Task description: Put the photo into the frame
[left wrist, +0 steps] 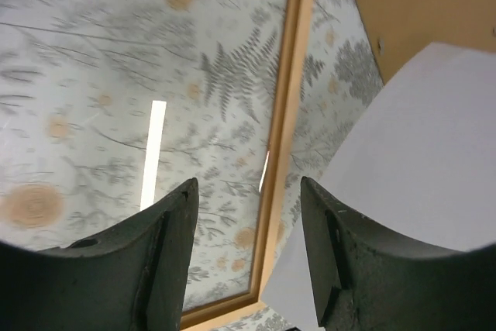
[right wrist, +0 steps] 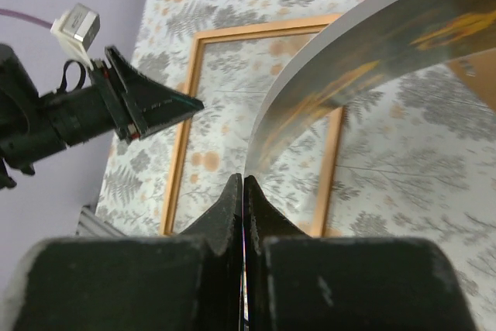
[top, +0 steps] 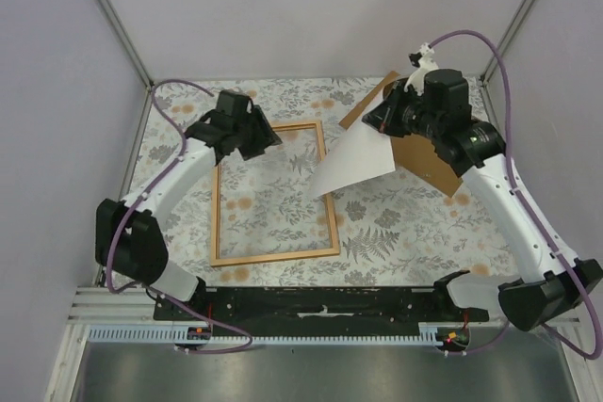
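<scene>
The right gripper has its fingers pressed together on one edge of the photo, with only the thin sheet between them. The right wrist view shows this pinch. In the top view the fingertips show against the white sheet. The sheet bows upward from the pinch. The top view shows only its plain white face. The right wrist view shows the underside, dark grey with blurred yellow-orange patches, and the print cannot be made out in detail. The photo is held above the table, over the far right part of the frame, and its low corner hangs across the right rail. Whether that corner touches the rail cannot be determined. The left gripper has its fingers spread wide and holds nothing. It hovers over the far left part of the frame. In the left wrist view the right rail runs between its fingers, and the photo's white face lies just beside the right finger. The brown board lies on the table at the far right, partly covered by the photo and the right arm.
</scene>
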Controlling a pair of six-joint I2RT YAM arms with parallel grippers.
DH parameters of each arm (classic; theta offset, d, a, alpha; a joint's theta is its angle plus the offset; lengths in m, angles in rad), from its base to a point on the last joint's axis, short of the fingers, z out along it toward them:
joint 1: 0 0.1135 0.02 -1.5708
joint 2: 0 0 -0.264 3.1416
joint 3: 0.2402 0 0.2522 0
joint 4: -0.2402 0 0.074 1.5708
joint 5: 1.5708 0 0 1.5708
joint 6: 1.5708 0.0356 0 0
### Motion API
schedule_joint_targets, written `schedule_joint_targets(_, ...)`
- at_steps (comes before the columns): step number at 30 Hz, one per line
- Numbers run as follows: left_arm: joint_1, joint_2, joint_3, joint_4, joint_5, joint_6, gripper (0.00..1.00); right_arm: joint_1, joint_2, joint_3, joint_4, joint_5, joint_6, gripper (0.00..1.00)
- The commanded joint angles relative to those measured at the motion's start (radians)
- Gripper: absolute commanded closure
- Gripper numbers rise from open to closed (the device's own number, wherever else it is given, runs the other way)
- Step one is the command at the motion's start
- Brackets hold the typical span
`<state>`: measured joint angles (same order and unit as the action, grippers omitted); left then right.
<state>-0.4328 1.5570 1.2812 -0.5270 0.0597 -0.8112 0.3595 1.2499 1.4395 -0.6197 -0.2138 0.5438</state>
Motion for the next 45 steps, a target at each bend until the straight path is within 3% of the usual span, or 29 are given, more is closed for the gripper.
schedule_joint_targets(1,0.159,-0.096,-0.033,-0.097,0.052,0.159,0.38,0.108,0.071,0.051,0.184,-0.078,0.051,0.99)
schedule_joint_targets(5,0.256,-0.133,0.000,-0.160,0.049,0.242,0.38,0.223,0.161,0.099,0.248,-0.072,0.082,1.00)
schedule_joint_targets(8,0.295,-0.156,0.007,-0.179,0.039,0.271,0.38,0.272,0.169,0.035,0.333,-0.068,0.120,1.00)
schedule_joint_targets(17,0.322,-0.166,-0.088,-0.134,0.065,0.303,0.37,0.294,0.048,-0.563,0.685,-0.094,0.284,0.99)
schedule_joint_targets(22,0.324,-0.150,-0.126,-0.108,0.081,0.313,0.37,0.299,0.131,-0.721,0.820,-0.110,0.341,1.00)
schedule_joint_targets(35,0.342,-0.120,-0.120,-0.093,0.100,0.334,0.37,0.358,0.200,-0.706,0.840,0.145,0.459,1.00)
schedule_joint_targets(45,0.355,-0.101,-0.108,-0.084,0.120,0.342,0.37,0.387,0.342,-0.587,0.868,0.175,0.447,1.00)
